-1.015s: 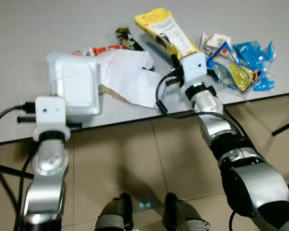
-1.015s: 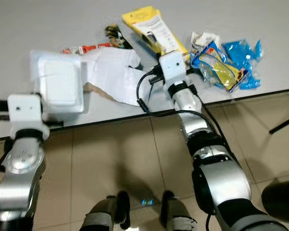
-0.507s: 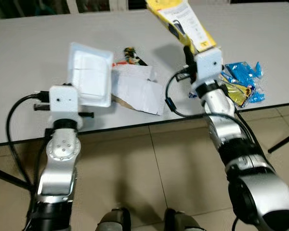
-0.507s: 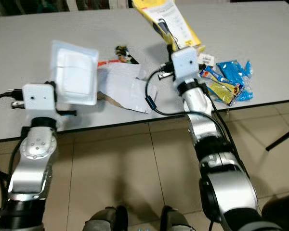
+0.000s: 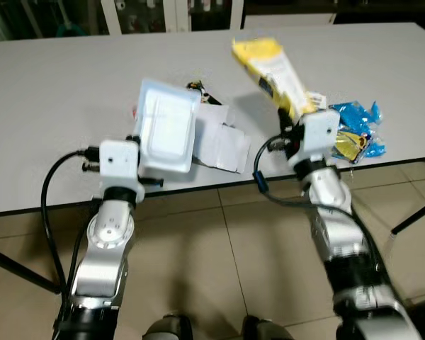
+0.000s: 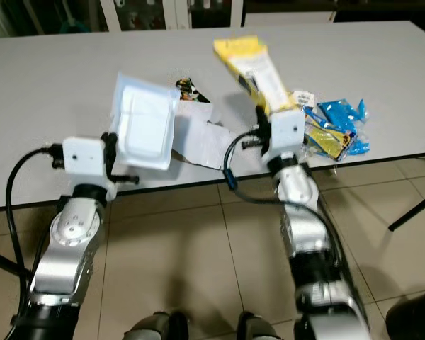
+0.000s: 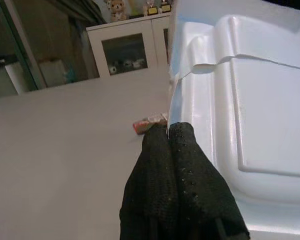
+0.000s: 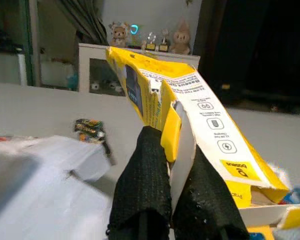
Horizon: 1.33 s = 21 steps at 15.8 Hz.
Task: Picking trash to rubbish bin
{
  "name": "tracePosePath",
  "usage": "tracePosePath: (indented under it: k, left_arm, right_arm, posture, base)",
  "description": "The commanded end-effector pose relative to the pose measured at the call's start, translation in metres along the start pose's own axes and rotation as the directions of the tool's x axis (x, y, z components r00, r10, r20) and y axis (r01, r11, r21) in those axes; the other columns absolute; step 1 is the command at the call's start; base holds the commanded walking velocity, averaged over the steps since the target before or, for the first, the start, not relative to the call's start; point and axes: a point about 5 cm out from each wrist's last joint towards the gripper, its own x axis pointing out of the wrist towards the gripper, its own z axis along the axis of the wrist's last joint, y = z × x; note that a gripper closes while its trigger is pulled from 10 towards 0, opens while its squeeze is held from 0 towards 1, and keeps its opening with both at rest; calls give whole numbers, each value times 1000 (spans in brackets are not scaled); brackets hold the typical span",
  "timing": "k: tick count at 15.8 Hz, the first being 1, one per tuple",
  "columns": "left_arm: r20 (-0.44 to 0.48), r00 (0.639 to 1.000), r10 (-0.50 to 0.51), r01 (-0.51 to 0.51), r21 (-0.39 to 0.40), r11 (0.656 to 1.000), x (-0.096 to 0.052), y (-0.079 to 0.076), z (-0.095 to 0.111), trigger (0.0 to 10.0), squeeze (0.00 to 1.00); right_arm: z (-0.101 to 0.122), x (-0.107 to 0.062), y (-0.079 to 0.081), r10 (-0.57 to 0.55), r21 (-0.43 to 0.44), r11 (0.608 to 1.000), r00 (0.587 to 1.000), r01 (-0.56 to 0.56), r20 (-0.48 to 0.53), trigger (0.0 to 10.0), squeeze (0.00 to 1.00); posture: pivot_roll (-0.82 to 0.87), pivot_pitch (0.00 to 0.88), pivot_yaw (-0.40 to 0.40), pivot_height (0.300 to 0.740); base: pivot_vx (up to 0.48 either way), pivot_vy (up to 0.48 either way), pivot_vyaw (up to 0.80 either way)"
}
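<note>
White foam clamshell container (image 5: 165,133) and yellow cardboard package (image 5: 275,74) now hang higher above the grey table (image 5: 57,106) — left gripper (image 7: 168,131) and right gripper (image 8: 171,145) pinch them tight, each sticking out toward 12 o'clock.

A wide pale grey tabletop (image 5: 71,92) with a dark edge runs across the room, and under and before it lies a floor (image 5: 219,283) of beige tiles with thin dark joints. Behind the tabletop stands a white cabinet (image 7: 127,50) with glass doors, small figurines (image 8: 120,34) ranged along its top, a dark curtain (image 8: 85,20) hanging beside it and a dark opening (image 8: 260,45) further along. Light falls evenly from above, leaving a soft shadow on the tiles below the tabletop's edge.
</note>
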Motion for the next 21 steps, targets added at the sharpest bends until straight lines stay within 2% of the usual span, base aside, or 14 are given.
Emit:
tracePosePath:
  k: [1, 3, 6, 9, 11, 14, 15, 21]
  left_arm:
    - [13, 1000, -3, 4, -3, 1000, -4, 5, 1, 10000, 0]
    - [-8, 1000, 4, -4, 12, 1000, -11, 10, -4, 10000, 0]
    - [-15, 1000, -14, 14, 0, 1000, -19, 11, -5, 10000, 0]
    - [-22, 999, -39, 39, 3, 999, -22, 9, -6, 10000, 0]
    - [-15, 999, -53, 53, 8, 999, -19, 9, -4, 10000, 0]
    - [-13, 998, -54, 54, 6, 999, -17, 8, -2, 10000, 0]
    - [-19, 998, -58, 58, 5, 998, -18, 9, -2, 10000, 0]
    - [-25, 998, -53, 53, -2, 999, -18, 11, -3, 10000, 0]
  right_arm:
    - [6, -3, 3, 7, 44, 999, 1000, -7, -3, 10000, 0]
    - [8, -13, 5, 7, 73, 997, 999, -4, -34, 10000, 0]
    - [11, -24, 5, 16, 85, 996, 998, -10, -68, 10000, 0]
    - [10, -30, -2, 26, 71, 997, 994, -18, -110, 10000, 0]
    - [11, -31, -4, 18, 72, 997, 991, -9, -129, 10000, 0]
    - [12, -33, 2, 20, 85, 996, 990, -8, -142, 10000, 0]
    - [11, -36, 7, 23, 93, 996, 988, -9, -152, 10000, 0]
    - [11, -37, 10, 30, 95, 995, 986, -15, -161, 10000, 0]
  posture:
    - [-54, 86, 30, 740]
    - [-56, 90, 31, 740]
    - [-56, 102, 42, 740]
    - [-56, 105, 49, 740]
    - [-58, 104, 57, 740]
    - [-59, 105, 63, 740]
    - [-59, 109, 65, 740]
    - [-58, 114, 66, 740]
  base:
    - [0, 0, 0]
    - [0, 0, 0]
    - [0, 0, 0]
    - [0, 0, 0]
    - [0, 0, -475]
    - [0, 0, -694]
    - [0, 0, -756]
    - [0, 0, -756]
